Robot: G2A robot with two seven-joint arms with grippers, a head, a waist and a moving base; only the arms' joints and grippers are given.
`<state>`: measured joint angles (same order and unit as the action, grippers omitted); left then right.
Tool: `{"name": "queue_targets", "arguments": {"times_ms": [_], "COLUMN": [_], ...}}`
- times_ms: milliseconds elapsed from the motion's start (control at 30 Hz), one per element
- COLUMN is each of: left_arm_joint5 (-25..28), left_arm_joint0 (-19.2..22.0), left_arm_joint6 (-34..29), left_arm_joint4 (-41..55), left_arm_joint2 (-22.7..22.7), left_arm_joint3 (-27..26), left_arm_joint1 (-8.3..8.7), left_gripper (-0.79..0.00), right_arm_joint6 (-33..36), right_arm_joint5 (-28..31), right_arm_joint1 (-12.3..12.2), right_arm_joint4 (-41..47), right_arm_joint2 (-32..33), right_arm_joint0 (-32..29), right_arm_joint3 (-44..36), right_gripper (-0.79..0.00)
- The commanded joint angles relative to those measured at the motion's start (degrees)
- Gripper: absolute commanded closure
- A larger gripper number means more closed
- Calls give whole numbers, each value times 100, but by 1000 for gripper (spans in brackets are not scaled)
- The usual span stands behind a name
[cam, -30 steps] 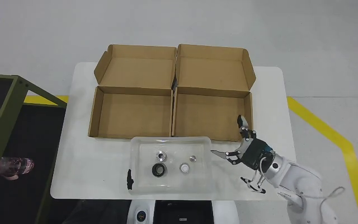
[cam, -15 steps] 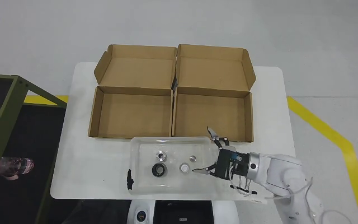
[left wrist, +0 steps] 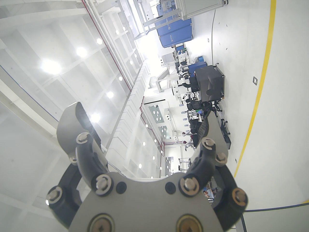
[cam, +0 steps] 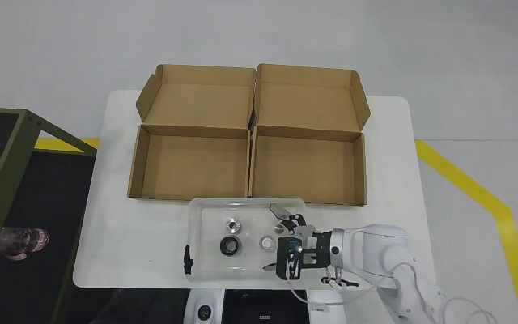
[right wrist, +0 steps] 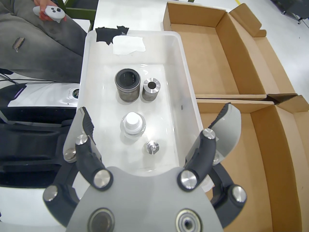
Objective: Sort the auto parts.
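Shifted inward from the table (cam: 388, 121) edge, the right gripper (cam: 275, 238), fingers spread and empty, hangs over the clear bin (cam: 243, 201) holding the bearing (right wrist: 127, 83), bushing (right wrist: 151, 89), white cap (right wrist: 132, 123) and small fitting (right wrist: 151, 147); the left gripper (left wrist: 142, 112), also spread, grips nothing.

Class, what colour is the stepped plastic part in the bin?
The part is white; see the right wrist view.

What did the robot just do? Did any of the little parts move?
The right tool swung in from the right side of the table and now hangs open over the clear bin, holding nothing. The black bearing, metal cylinder, white part and small metal piece stayed put in the bin. The left cardboard box and right cardboard box did not move.
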<state>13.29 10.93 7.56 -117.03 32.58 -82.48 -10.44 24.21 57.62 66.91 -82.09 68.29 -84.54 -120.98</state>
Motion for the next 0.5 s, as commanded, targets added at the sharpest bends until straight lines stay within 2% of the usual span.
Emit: {"name": "queue_targets", "arguments": {"times_ms": [0,467], "left_arm_joint5": [0,0], "left_arm_joint0": [0,0], "left_arm_joint6": [0,0], "left_arm_joint4": [0,0], "left_arm_joint2": [0,0], "left_arm_joint3": [0,0], "left_arm_joint1": [0,0], "left_gripper": [-785,-785], "right_arm_joint6": [141,792], "right_arm_joint5": [-45,-346], "right_arm_joint1": [-2,-41], "right_arm_joint4": [-8,194], "right_arm_joint2": [-109,-563], "right_arm_joint0": [50,195], "right_arm_joint3": [30,225], "right_gripper": [-785,-785]}}
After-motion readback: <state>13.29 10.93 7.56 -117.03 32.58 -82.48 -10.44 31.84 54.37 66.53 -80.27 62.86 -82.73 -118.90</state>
